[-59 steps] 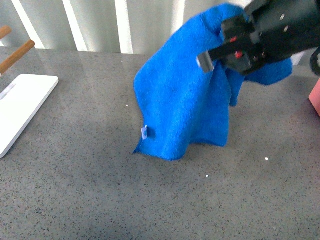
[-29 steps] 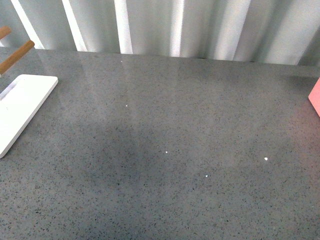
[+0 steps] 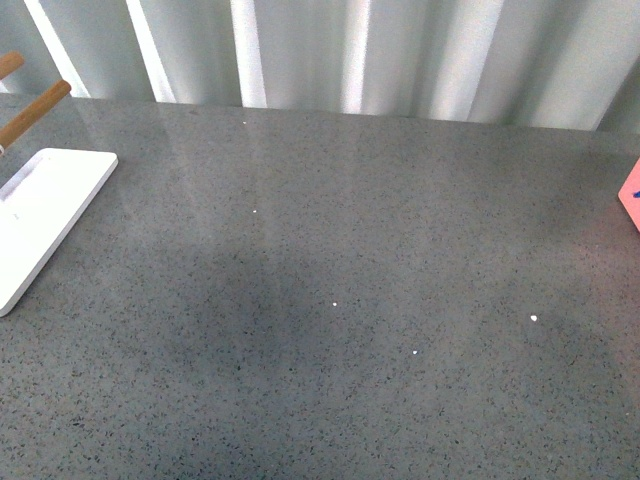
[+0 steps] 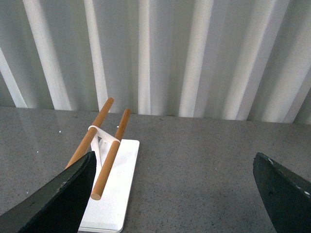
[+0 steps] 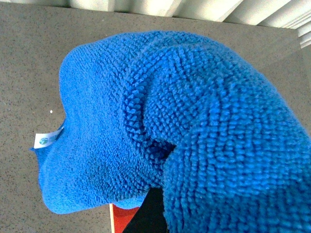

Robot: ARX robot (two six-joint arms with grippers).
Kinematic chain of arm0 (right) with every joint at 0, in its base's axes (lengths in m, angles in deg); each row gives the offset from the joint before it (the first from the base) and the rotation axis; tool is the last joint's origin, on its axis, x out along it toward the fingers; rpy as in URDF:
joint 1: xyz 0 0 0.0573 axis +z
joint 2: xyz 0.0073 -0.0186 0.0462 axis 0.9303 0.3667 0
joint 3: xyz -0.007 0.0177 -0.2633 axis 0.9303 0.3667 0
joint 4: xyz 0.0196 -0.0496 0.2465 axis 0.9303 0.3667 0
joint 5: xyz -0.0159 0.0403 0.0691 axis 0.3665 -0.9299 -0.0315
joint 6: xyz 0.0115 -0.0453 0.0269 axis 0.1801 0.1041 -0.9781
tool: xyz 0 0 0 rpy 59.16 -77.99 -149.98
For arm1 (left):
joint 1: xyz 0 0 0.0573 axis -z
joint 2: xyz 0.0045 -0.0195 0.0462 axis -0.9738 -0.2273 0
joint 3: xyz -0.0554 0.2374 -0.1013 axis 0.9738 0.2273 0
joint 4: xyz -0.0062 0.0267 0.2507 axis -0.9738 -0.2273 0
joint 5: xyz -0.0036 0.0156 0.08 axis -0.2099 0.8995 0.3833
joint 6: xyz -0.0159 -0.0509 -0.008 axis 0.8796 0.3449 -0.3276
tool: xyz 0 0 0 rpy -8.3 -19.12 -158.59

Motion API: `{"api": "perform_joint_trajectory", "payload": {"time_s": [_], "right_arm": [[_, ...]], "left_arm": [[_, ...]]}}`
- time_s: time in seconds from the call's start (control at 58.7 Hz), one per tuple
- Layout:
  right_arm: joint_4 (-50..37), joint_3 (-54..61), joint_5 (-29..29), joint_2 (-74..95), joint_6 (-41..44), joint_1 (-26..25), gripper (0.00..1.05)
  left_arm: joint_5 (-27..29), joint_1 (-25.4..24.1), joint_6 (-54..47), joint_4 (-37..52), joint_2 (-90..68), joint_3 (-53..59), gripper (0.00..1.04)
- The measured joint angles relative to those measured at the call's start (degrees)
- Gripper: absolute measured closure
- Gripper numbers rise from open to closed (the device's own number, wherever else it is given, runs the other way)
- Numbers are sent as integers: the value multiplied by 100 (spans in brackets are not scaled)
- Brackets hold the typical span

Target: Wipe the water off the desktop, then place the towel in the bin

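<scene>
The towel (image 5: 184,121), bright blue and fluffy, fills the right wrist view and hangs bunched from my right gripper (image 5: 153,216), which is shut on it; only a dark sliver of the gripper shows beneath the cloth. A red-pink corner of the bin (image 5: 124,218) peeks out under the towel. In the front view the bin (image 3: 632,195) is just a salmon edge at the far right, and neither arm shows there. The desktop (image 3: 330,300) is dark grey and speckled, with a few tiny bright specks (image 3: 533,318). My left gripper (image 4: 175,194) hangs open above the desktop (image 4: 194,165), holding nothing.
A flat white board (image 3: 40,215) lies at the left edge of the desktop, carrying a rack of two wooden rods (image 4: 104,145). A corrugated pale wall (image 3: 350,50) closes off the back. The towel's white label (image 5: 47,140) hangs at its lower edge.
Two seconds ago my right gripper held the towel in the upper right of the front view. It has since left that view to the right, leaving the desktop bare.
</scene>
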State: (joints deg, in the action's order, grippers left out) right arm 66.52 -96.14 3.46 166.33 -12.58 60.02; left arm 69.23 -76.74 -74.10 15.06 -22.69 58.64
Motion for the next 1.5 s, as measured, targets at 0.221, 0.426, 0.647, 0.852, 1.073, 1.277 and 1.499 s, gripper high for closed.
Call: {"api": "perform_joint_trajectory", "payload": {"time_s": [0.221, 0.426, 0.647, 0.852, 1.073, 1.277, 1.499], "right_arm": [[-66, 319, 46, -11, 212, -337, 102], [-205, 544, -50, -203, 466, -597, 102], [-387, 597, -203, -448, 638, -903, 102], [-411, 570, -234, -588, 785, -1134, 102], [-433, 595, -216, -809, 986, -1436, 102], [-540, 903, -190, -898, 1104, -1539, 102], [-577, 1062, -256, -664, 1038, -1552, 102]], "left_arm": [[0, 0, 0, 0, 0, 0, 7], [0, 0, 0, 0, 0, 0, 7], [0, 0, 0, 0, 0, 0, 7], [0, 0, 0, 0, 0, 0, 7], [0, 0, 0, 0, 0, 0, 7], [0, 0, 0, 0, 0, 0, 7], [0, 0, 0, 0, 0, 0, 7]]}}
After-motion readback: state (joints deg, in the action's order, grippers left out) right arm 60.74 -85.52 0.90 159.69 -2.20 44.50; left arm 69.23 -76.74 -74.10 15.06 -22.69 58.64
